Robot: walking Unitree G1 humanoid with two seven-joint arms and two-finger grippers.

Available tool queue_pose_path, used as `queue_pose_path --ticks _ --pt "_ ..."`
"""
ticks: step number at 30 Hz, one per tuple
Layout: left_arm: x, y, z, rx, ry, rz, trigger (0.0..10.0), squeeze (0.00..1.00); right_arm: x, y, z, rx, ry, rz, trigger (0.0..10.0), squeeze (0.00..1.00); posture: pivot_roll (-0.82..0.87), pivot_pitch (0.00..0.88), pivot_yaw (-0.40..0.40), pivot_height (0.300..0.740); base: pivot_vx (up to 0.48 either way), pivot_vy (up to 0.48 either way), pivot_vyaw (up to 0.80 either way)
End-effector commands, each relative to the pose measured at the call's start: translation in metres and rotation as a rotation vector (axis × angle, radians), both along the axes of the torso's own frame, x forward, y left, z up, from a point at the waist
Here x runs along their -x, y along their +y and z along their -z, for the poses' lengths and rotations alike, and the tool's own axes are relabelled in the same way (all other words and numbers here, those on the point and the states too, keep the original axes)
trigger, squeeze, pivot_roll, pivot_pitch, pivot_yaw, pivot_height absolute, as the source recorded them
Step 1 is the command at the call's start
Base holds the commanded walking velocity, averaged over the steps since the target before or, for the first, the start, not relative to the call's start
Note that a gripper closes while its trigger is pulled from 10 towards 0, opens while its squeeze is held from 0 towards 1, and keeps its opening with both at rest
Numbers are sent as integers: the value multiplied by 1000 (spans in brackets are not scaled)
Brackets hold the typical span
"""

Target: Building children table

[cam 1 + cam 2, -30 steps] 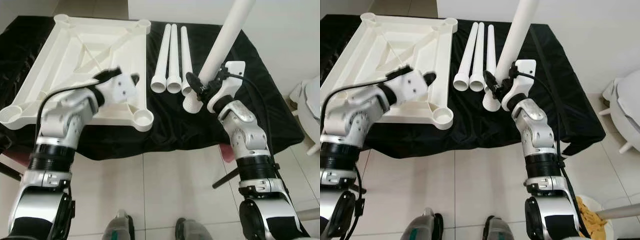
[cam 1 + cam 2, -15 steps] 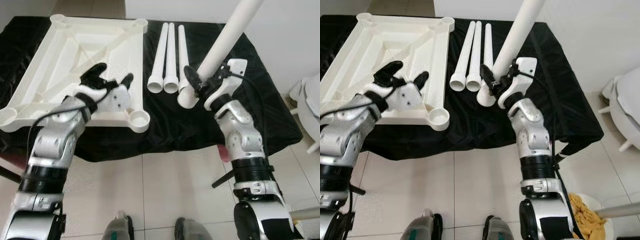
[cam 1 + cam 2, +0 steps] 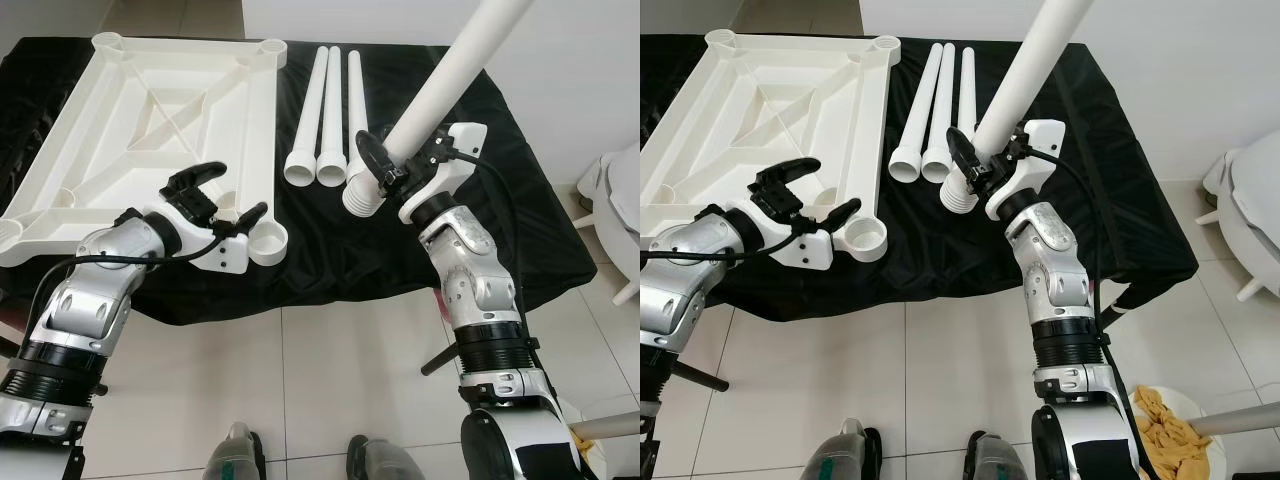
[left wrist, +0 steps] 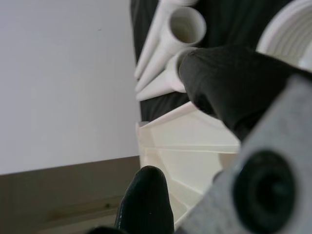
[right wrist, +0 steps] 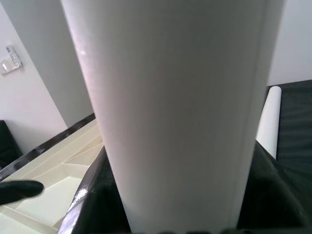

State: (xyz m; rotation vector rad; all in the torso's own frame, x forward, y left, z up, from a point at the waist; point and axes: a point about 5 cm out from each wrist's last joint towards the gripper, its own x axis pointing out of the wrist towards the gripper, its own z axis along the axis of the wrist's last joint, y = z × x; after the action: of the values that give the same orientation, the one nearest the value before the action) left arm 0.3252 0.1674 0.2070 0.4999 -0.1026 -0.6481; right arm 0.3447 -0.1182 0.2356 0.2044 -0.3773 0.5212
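On the black-draped worktop lay an upturned white tabletop, with three white legs side by side just beside it. Near the tabletop's front corner socket hovered the left pincer, its fingers spread and grasping nothing. The right pincer was clenched on a fourth leg, held tilted, its ribbed end above the cloth near the lying legs' ends.

White square tabletop, laid upside down on the black-draped surface, ribbed underside and corner sockets exposed. Three white legs were laid side by side just beside it. A fourth leg was held tilted, threaded end lowest.
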Motion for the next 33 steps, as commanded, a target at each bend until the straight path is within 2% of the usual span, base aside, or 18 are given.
queue_pose_path --ticks 1,8,12,15,17,22,24,26,33 --pt "-4 -1 10 -45 45 16 10000 0 3 -5 -5 -13 -31 5 10000 0 37 140 9 740 0 0 0" --pt "-4 4 31 -140 148 96 10000 0 8 -15 -6 7 -34 24 10000 0 14 151 5 740 0 0 0" --pt "-4 7 34 -136 178 122 10000 0 9 -18 -6 12 -32 30 10000 0 6 155 2 740 0 0 0" --pt "-3 12 33 -99 207 140 10000 0 10 -21 -5 18 -30 37 10000 0 -1 159 2 740 0 0 0" --pt "-2 20 26 -36 225 163 10000 0 12 -23 -4 26 -24 42 10000 0 -5 164 0 740 0 0 0" --pt "-1 26 21 -5 236 171 10000 0 13 -24 -4 30 -23 43 10000 0 -5 164 -2 740 0 0 0" --pt "1 30 15 51 234 181 10000 0 13 -24 -3 33 -18 40 10000 0 -2 165 -5 740 0 0 0" --pt "2 31 15 47 238 190 10000 0 13 -24 -3 35 -16 38 10000 0 -1 166 -5 740 0 0 0" --pt "18 31 28 -56 310 272 10000 0 12 -20 -2 42 -11 18 10000 0 4 161 -12 740 0 0 0"
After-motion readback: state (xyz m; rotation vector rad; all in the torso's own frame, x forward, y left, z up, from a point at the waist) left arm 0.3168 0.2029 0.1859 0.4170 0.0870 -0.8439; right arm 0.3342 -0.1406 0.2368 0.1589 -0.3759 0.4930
